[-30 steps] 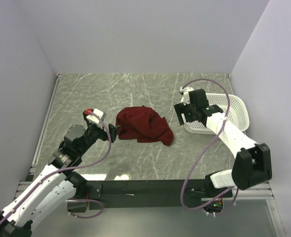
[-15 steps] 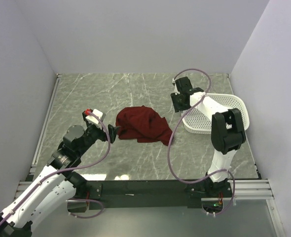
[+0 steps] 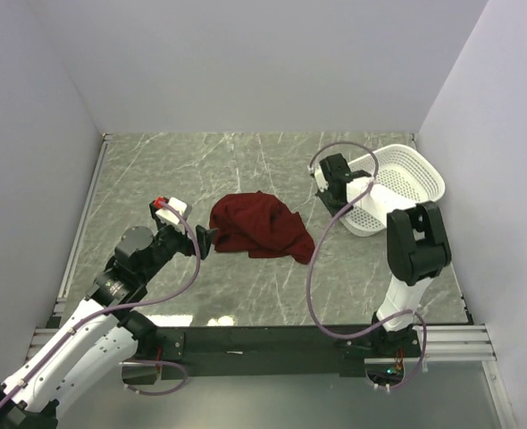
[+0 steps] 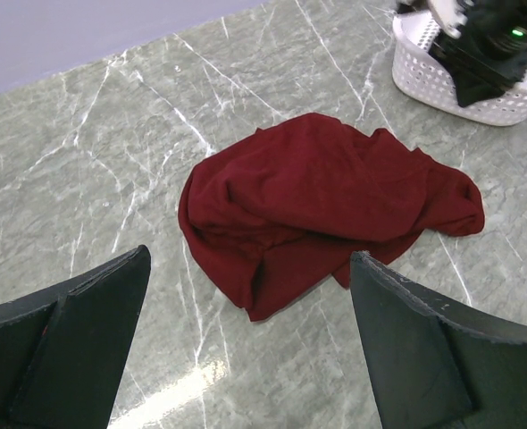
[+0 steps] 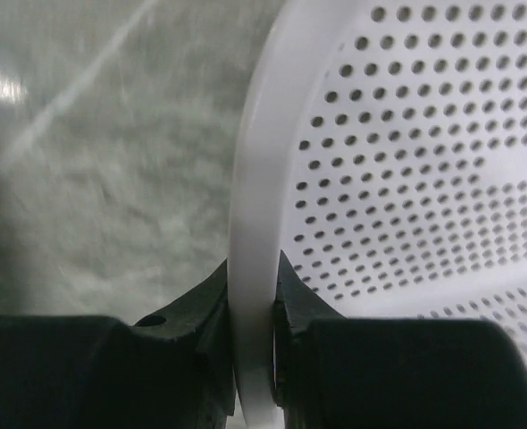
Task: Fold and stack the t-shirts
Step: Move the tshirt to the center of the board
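A crumpled dark red t-shirt [image 3: 259, 223] lies in a heap at the middle of the marble table; the left wrist view shows the same t-shirt [image 4: 326, 188] just ahead of my fingers. My left gripper [image 3: 208, 239] hovers at its left edge, open wide and empty [image 4: 250, 259], not touching the cloth. My right gripper [image 3: 335, 189] is at the right of the shirt, shut on the left rim of the white mesh basket [image 3: 406, 179]. In the right wrist view both pads of that gripper [image 5: 252, 268] press the basket rim [image 5: 259, 134] from either side.
The basket stands at the back right, tipped slightly where the rim is held, close to the right wall. Grey walls close the table on three sides. A purple cable loops off each arm. The black mounting rail runs along the near edge.
My right arm swung in to the basket's left rim and its jaws closed on it; the basket shifted towards the back and tipped. The left arm and the t-shirt have not moved.
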Motion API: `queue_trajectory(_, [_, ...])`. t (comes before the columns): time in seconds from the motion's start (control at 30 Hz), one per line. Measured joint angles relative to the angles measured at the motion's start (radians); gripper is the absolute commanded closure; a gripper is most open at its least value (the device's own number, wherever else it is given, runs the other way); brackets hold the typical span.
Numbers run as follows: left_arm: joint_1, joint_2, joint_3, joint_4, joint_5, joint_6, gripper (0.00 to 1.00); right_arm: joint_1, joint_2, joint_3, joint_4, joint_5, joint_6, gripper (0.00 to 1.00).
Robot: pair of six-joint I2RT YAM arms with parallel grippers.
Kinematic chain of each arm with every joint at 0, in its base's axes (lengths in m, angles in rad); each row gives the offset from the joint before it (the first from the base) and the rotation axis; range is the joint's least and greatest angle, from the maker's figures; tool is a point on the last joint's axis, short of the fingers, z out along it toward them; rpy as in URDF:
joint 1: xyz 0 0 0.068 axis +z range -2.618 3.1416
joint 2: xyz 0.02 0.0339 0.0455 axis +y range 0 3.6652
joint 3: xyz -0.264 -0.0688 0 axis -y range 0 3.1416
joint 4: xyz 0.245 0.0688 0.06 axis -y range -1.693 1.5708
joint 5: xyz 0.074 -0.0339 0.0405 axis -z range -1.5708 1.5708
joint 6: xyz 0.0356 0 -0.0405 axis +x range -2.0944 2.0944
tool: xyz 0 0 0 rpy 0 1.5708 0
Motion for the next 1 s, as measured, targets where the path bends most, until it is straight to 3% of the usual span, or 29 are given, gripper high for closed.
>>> queue_trajectory(0.13, [0.0, 0.0, 0.0, 0.0, 0.004, 0.002, 0.01, 0.0, -0.114, -0.125, 0.016, 0.008, -0.179, 0.79])
queue_trajectory(0.3, [0.0, 0.001, 0.0, 0.0, 0.007, 0.002, 0.01, -0.031, -0.219, -0.268, 0.056, 0.038, -0.437, 0.68])
queue_trajectory(0.5, [0.0, 0.002, 0.0, 0.0, 0.007, 0.002, 0.01, -0.22, -0.228, -0.274, 0.068, 0.022, -0.605, 0.57])
queue_trajectory(0.67, [0.0, 0.004, 0.0, 0.0, 0.007, 0.002, 0.01, -0.325, -0.229, -0.222, 0.062, 0.02, -0.629, 0.45])
queue_trajectory(0.73, [0.0, 0.008, 0.0, 0.0, 0.007, 0.002, 0.01, -0.338, -0.235, -0.2, 0.053, 0.016, -0.62, 0.33])
queue_trajectory(0.83, [0.0, 0.009, 0.0, 0.0, 0.007, 0.003, 0.01, -0.343, -0.265, -0.167, 0.018, -0.028, -0.589, 0.23])
queue_trajectory(1.0, [0.0, 0.009, 0.0, 0.0, 0.007, 0.003, 0.01, -0.342, -0.283, -0.021, -0.093, -0.185, -0.461, 0.23])
